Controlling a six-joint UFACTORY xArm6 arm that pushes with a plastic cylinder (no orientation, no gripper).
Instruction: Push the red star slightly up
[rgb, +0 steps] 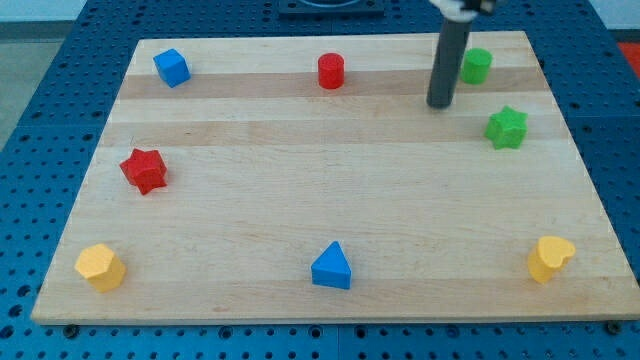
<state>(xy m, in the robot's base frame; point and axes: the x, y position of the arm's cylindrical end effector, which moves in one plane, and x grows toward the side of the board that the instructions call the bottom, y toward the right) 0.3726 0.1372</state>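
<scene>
No fingers on this rig, so nothing's held: my tip (439, 104) sits beside the green cylinder (476, 66), well apart from the red star (144, 170) at the view's left. An off-centre shove could spin it sideways.

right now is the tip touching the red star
No, my tip sits near the view's top right beside the green cylinder, far from the red star at the left.

No legible text or labels anywhere (blocks included); none
</scene>
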